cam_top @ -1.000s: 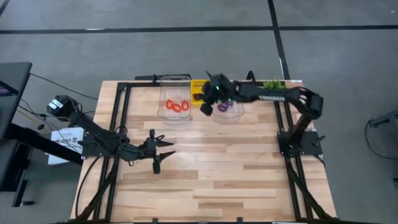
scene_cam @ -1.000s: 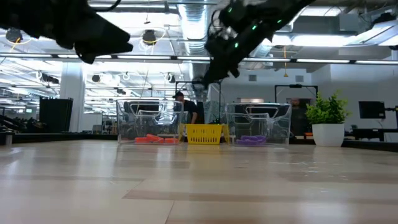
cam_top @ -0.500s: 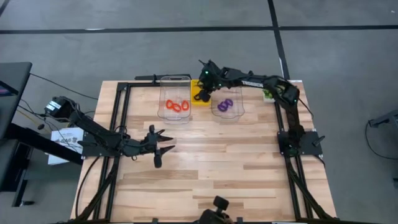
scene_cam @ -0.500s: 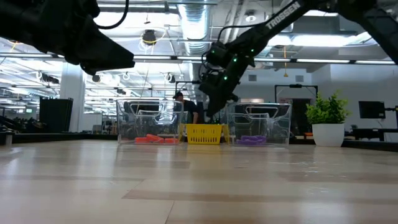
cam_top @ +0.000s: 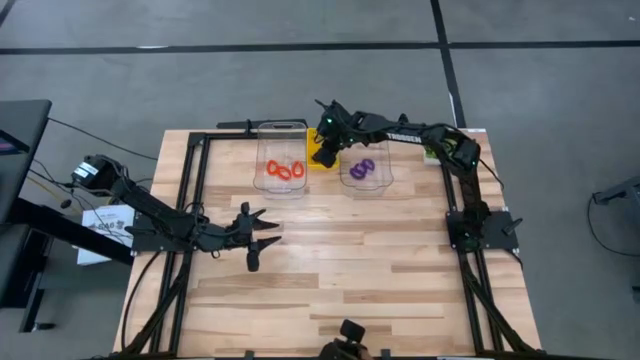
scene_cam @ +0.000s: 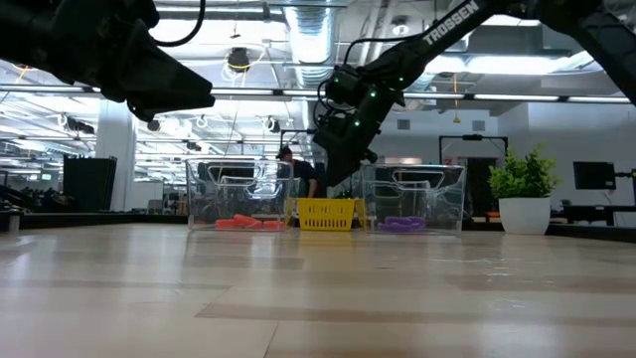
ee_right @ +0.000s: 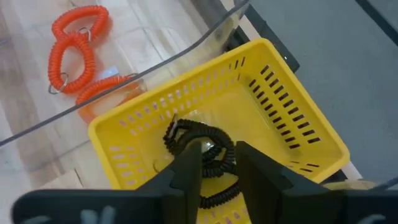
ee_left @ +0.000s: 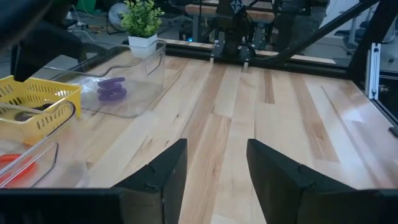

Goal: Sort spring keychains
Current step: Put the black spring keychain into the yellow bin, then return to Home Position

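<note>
R gripper (ee_right: 211,163) hangs over the yellow basket (ee_right: 292,112) at the table's far edge, fingers a narrow gap apart w/ nothing gripped, black spring keychains (ee_right: 199,146) coiled on the basket floor right below its tips. Beside it on one side, orange-red spring keychains (cam_top: 284,170) lie in a clear bin (cam_top: 281,135); on the other side, purple spring keychains (cam_top: 362,169) sit in a second clear bin (cam_top: 381,182). Well apart, L gripper (cam_top: 266,234) waits over mid-table (cam_top: 380,270), fingers spread, empty.
</note>
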`<state>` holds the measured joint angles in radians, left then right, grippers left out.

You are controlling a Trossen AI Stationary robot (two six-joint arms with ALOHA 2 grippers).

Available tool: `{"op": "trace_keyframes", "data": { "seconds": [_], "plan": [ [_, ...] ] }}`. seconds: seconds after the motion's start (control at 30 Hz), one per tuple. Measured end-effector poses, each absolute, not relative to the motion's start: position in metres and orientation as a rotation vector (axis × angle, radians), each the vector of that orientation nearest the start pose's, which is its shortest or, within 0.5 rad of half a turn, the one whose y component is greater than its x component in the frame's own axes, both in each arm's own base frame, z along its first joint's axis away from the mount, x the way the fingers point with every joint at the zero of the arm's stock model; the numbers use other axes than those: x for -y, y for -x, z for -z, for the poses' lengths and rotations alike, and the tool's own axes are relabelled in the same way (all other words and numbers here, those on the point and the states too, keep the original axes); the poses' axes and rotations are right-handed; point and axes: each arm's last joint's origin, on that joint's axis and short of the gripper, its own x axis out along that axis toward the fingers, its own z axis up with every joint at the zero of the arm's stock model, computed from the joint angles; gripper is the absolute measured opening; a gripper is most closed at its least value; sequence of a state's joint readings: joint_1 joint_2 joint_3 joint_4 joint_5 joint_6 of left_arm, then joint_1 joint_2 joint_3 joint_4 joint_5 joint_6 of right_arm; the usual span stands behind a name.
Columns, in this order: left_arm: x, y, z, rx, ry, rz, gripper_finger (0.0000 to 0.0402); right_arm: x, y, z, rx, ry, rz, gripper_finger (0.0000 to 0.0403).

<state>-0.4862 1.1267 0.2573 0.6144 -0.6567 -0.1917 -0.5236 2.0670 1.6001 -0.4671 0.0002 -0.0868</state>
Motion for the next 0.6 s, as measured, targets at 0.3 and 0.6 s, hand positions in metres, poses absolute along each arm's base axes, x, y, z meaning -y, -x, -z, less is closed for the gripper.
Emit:
{"op": "trace_keyframes", "data": {
  "seconds": [0.3,0.6],
  "plan": [
    [0.077,-0.184,-0.171,-0.198,0.044,-0.189,0.0164,0.219,-0.385,-0.22,-0.904,-0.143,0.439,0.0138],
    [0.075,-0.182,-0.175,-0.181,-0.006,-0.215,0.0164,0.18,-0.378,-0.277,-0.799,-0.078,0.383,0.0133]
  ]
}}
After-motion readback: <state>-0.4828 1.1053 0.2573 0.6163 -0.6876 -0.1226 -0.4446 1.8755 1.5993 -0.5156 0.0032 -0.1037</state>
